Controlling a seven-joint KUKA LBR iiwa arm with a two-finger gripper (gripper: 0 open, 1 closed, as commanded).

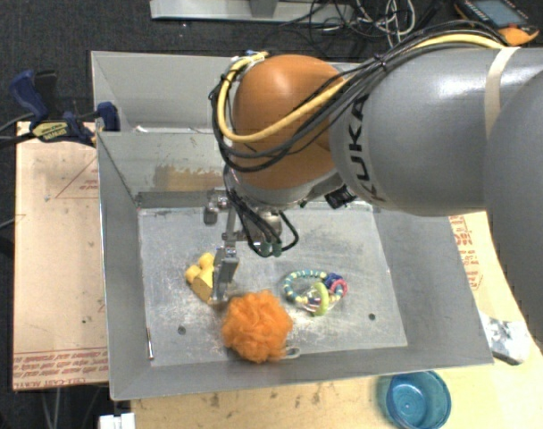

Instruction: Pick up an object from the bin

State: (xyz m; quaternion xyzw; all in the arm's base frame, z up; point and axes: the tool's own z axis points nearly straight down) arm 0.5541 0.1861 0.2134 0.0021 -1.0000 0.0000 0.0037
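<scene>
Yellow toy piece (pixel 200 278) rests on the bin (pixel 164 239) floor against the lowered gripper (pixel 221 295); you cannot tell whether its grip is open or closed. Orange pompom (pixel 256 326) lies just beside. Nothing is lifted yet; in my judgement, grasp and lift remain.

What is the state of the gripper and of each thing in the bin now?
yellow piece: lying on the floor of the bin, not lifted.
orange fluffy ball: resting near the front edge, untouched.
coloured ring toy: lying flat, untouched.
gripper: lowered into the bin, close beside the yellow piece.
</scene>
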